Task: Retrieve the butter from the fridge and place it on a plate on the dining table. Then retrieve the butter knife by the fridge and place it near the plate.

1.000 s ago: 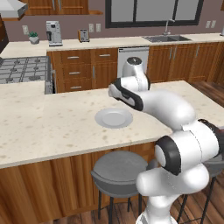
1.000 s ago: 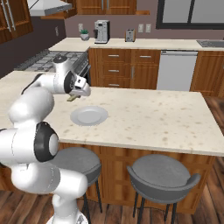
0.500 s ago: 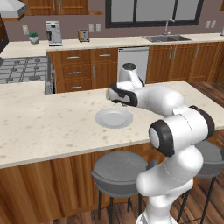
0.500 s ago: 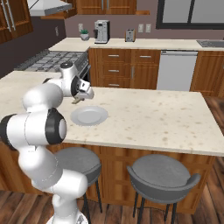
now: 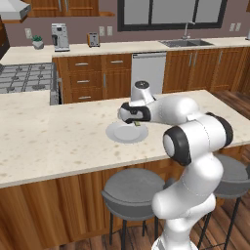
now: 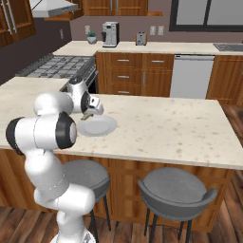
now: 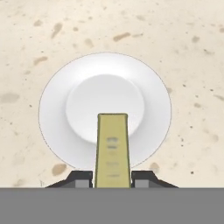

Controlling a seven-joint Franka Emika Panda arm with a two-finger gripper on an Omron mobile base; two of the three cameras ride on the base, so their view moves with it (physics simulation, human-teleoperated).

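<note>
Right now the robot is holding one stick of butter (image 7: pixel 112 148) over one plate (image 7: pixel 57 100) on the dining table (image 5: pixel 44 141). Looking from left to right along the table, I am seeing bare stone, then the round white plate, then the gripper (image 5: pixel 138 123) hanging just above the plate's right side. Its two fingers are pinching the butter narrowly by one end, and the other end is sticking out over the middle of the plate. I think the butter is light and soft, so it could squash or slip if squeezed hard. Holding it by its long flat sides looks like the best way. The plate looks hard and could break if bumped. Two round grey stools (image 6: pixel 175 187) are standing under the table's edge.
</note>
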